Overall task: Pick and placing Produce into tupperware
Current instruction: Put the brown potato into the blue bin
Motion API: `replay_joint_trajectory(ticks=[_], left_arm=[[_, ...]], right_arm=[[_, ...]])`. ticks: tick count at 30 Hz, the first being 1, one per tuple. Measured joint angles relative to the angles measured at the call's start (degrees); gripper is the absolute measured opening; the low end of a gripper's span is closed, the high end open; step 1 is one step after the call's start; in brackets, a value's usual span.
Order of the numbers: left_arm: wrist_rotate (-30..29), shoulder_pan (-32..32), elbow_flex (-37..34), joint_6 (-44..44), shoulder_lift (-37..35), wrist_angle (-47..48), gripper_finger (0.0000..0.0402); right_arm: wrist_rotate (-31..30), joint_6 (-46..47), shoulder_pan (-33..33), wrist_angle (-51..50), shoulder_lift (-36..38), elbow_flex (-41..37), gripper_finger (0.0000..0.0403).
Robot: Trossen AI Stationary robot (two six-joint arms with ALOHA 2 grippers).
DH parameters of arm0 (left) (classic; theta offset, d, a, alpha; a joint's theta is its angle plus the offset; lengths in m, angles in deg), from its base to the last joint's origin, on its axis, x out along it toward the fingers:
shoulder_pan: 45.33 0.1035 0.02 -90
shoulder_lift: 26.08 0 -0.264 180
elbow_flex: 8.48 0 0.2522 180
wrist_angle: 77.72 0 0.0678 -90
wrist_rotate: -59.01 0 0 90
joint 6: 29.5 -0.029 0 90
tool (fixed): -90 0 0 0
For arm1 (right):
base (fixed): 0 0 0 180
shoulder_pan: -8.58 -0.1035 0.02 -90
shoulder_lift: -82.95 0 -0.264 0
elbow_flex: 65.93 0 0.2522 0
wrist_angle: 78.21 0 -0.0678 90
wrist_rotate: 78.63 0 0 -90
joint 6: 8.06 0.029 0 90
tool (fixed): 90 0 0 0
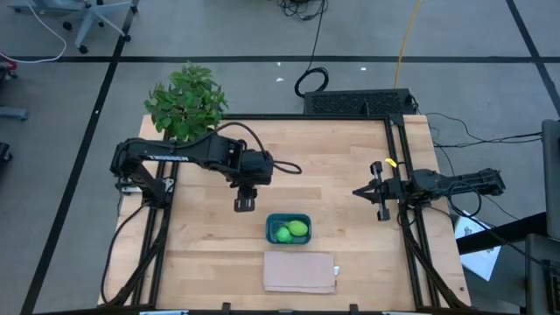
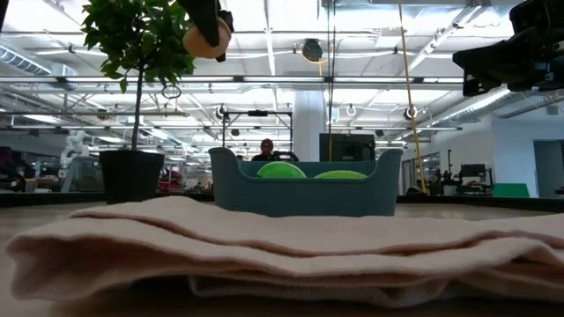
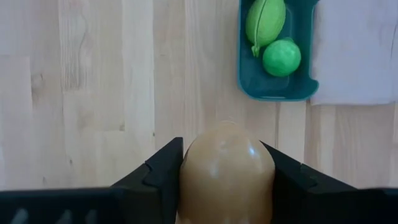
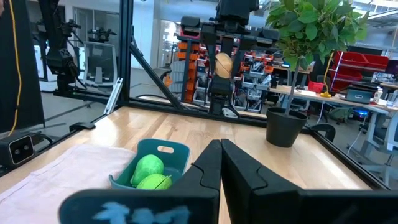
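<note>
The teal tupperware (image 1: 288,229) sits on the table near the front, with two green produce items (image 1: 292,231) inside; it also shows in the left wrist view (image 3: 277,56). My left gripper (image 1: 245,203) hangs above the table to the tupperware's left and a little farther back, shut on the orange-tan produce item (image 3: 227,174). My right gripper (image 1: 378,194) waits shut and empty by the table's right edge. My left gripper pinches the orange-tan item's two opposite sides (image 3: 186,177) between its two fingers, which point down. The item is lifted well clear of the table, as the low view (image 2: 207,40) shows.
A beige folded cloth (image 1: 300,272) lies just in front of the tupperware. A potted leafy plant (image 1: 185,101) stands at the table's far left corner. Bare wood lies between the two arms.
</note>
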Motion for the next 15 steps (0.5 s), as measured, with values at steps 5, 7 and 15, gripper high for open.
replay_joint_trajectory(ticks=[5,7,15], left_arm=[[0.0,-0.2,0.0,2.3,0.0,-2.3,0.0173],[0.0,-0.6,0.0,3.7,0.0,-4.3,0.0173],[0.0,-3.4,0.0,6.0,1.4,-11.3,0.0166]], right_arm=[[0.0,0.0,0.0,0.0,0.0,0.0,0.0],[0.0,0.0,0.0,0.0,0.0,0.0,0.0],[0.0,0.0,0.0,0.0,0.0,0.0,0.0]])
